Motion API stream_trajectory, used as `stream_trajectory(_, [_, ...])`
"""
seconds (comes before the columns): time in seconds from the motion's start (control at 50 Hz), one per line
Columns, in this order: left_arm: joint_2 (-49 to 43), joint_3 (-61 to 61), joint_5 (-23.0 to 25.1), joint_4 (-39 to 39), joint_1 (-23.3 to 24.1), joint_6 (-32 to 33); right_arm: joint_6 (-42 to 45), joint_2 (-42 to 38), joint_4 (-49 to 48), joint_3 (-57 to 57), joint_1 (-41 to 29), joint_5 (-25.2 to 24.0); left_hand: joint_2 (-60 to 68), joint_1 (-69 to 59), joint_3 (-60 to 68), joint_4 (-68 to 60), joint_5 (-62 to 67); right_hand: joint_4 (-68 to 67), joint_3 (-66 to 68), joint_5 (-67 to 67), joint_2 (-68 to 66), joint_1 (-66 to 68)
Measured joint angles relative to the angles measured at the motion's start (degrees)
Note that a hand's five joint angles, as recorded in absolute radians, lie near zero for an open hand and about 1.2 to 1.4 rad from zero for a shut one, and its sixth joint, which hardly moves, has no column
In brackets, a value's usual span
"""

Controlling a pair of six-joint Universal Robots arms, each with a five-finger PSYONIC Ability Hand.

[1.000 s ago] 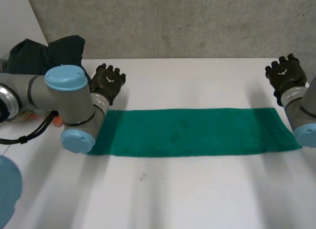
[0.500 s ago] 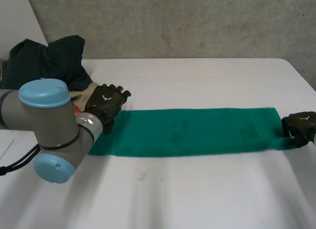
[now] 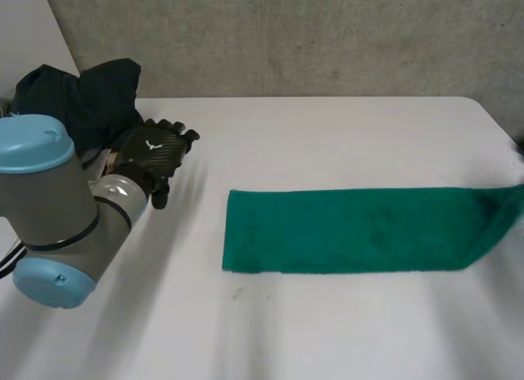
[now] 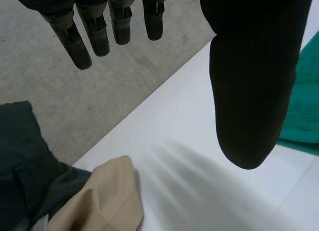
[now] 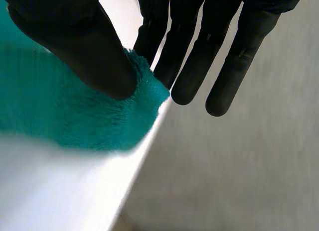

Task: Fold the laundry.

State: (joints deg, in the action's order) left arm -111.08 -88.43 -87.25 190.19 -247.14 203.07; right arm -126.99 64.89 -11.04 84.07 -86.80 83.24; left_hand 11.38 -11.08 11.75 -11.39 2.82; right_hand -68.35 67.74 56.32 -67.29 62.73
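The green towel (image 3: 352, 230) is laid flat along the white table (image 3: 327, 331). Its right end is raised at the table's edge, where a corner is pinched between the thumb and fingers of the right hand (image 5: 84, 47). Farther back, the left hand (image 3: 151, 155) is held open with straight fingers above the table, beside a pile of dark clothes (image 3: 90, 93).

- We saw the green towel (image 3: 352, 230) as a long strip, flat across the frame's right half, its far right end lifted.
- We saw dark clothes (image 3: 90, 89) heaped at upper left.

Green towel (image 3: 352, 230) cut off at edge, dark clothes (image 3: 97, 89) partly behind left arm (image 3: 51, 201)
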Motion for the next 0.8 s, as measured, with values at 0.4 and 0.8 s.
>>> stream_trajectory(0.4, [2.86,-6.08,0.06,0.73,-1.94,-0.32,8.59,-14.29,-9.81,-3.19,-44.06,-15.69,0.0,0.0,0.0,0.0,0.0,0.02,-0.02,0.28,0.0,0.0])
stream_trajectory(0.8, [2.8,-4.76,0.06,1.84,0.02,-0.31,-24.87,1.19,2.23,5.88,-28.6,-4.47,0.0,0.0,0.0,0.0,0.0,57.02,-56.28,-53.6,55.54,-50.44])
